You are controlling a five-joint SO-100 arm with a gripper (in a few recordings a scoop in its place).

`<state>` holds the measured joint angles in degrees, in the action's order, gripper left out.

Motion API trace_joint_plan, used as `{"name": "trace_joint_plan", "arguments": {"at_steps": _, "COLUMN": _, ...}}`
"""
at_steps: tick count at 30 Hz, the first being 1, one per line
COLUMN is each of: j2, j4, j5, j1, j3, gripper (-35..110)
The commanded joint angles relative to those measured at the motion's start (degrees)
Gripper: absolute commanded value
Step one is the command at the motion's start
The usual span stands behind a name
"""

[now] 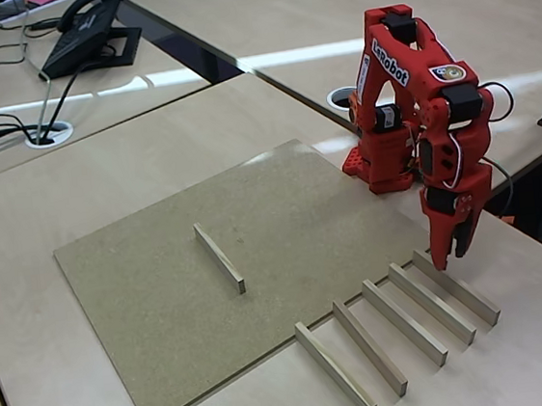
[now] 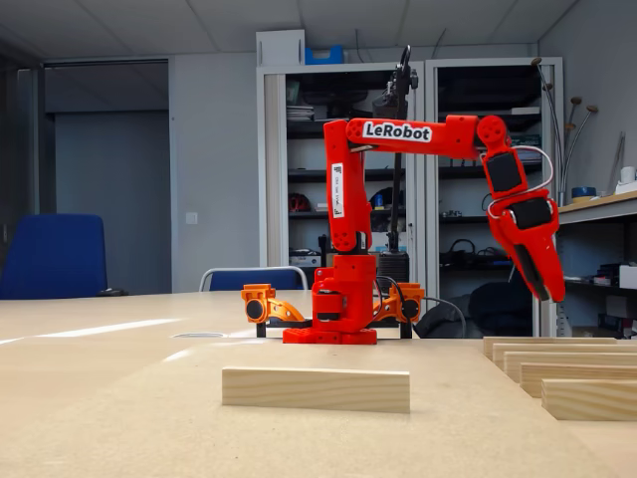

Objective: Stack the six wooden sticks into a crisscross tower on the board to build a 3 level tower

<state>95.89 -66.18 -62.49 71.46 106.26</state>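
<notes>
The board [image 1: 165,301] lies flat on the pale tabletop [image 1: 57,196] and carries just one stick [image 1: 220,258], lying alone near its middle; in the low fixed view that same stick [image 2: 316,389] sits broadside in front of the arm's base. Five more sticks [image 1: 400,323] lie side by side in a row at the board's right edge, parallel and a little apart, their near ends on the bare tabletop; no tower stands. The red arm [image 1: 406,101] reaches out over this row, its claw [image 1: 453,247] pointing down above the far ends of the rightmost sticks, holding nothing, its fingers slightly apart. A desk phone [image 1: 88,33] with trailing cables rests on the next tabletop behind. Around the room there are open metal shelving [image 2: 338,149] and blue chairs [image 2: 55,254].
</notes>
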Motion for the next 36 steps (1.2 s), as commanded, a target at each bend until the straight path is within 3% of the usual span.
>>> {"name": "trace_joint_plan", "arguments": {"at_steps": 1, "j2": 0.2, "j4": 2.7, "j5": -0.8, "j1": 1.5, "j3": 1.8, "gripper": 17}}
{"name": "trace_joint_plan", "arguments": {"at_steps": 10, "j2": -2.4, "j4": 10.0, "j5": -1.4, "j1": 2.3, "j3": 5.9, "gripper": 17}}
{"name": "trace_joint_plan", "arguments": {"at_steps": 36, "j2": -5.0, "j4": 18.6, "j5": -2.2, "j1": 2.5, "j3": 11.2, "gripper": 13}}
